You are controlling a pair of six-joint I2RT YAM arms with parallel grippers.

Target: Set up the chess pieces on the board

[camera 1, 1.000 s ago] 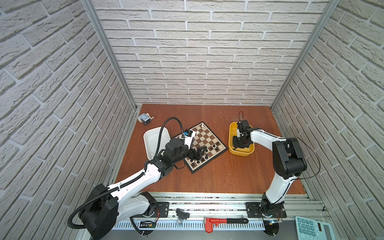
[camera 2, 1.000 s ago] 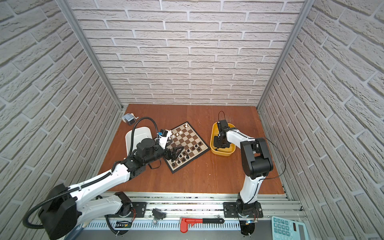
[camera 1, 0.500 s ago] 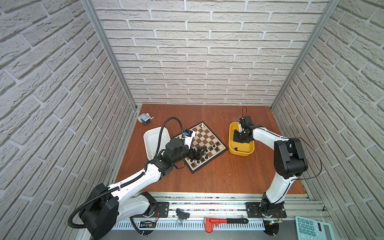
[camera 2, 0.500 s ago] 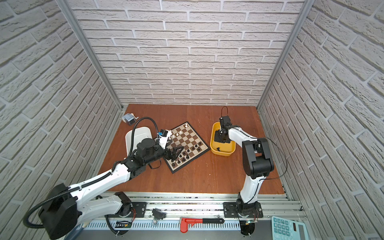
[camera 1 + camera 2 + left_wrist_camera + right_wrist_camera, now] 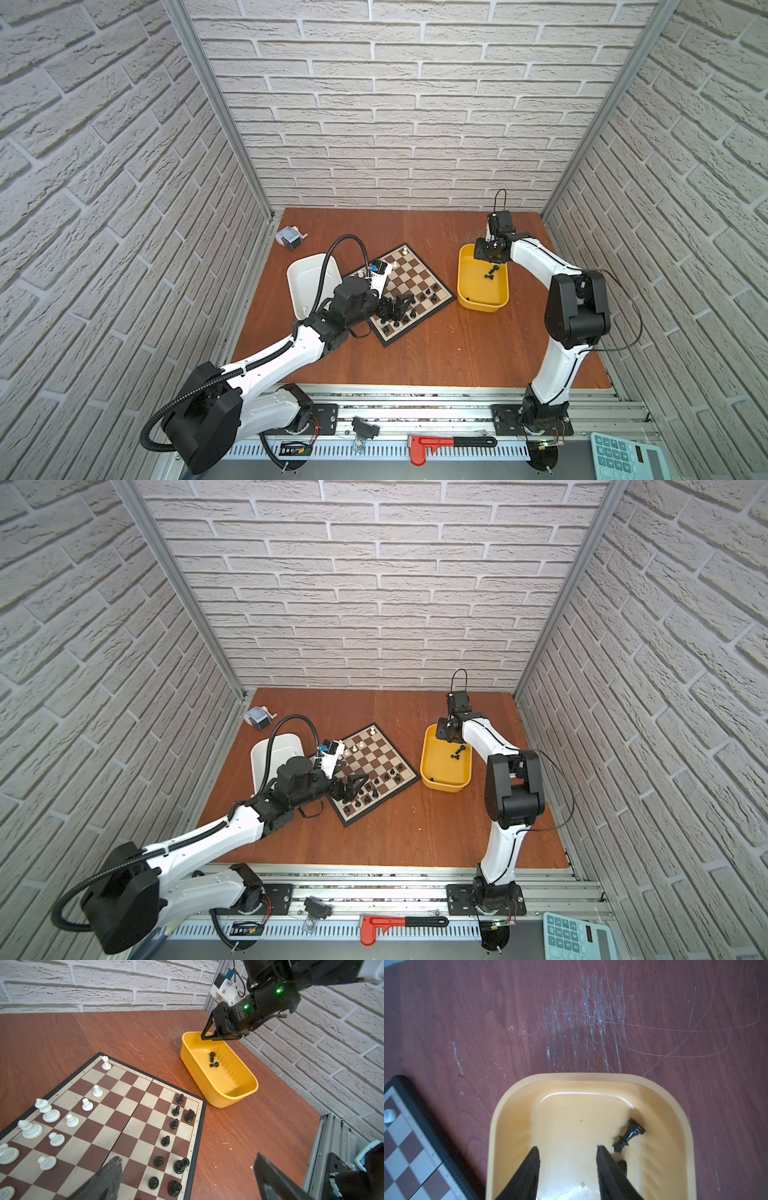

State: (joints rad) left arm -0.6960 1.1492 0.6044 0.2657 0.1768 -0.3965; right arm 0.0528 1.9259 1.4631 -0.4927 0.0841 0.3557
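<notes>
- Right gripper (image 5: 568, 1148), spread empty over the yellow tub (image 5: 591, 1076) at the board's (image 5: 415, 274) three o'clock, probably sought a fallen black piece (image 5: 630, 1135).
- Left gripper (image 5: 188, 1157) gaped wide, idle above the board.

2 high top views look down; 2 close wrist views share board (image 5: 124, 1105) and tub (image 5: 226, 1101).
</notes>
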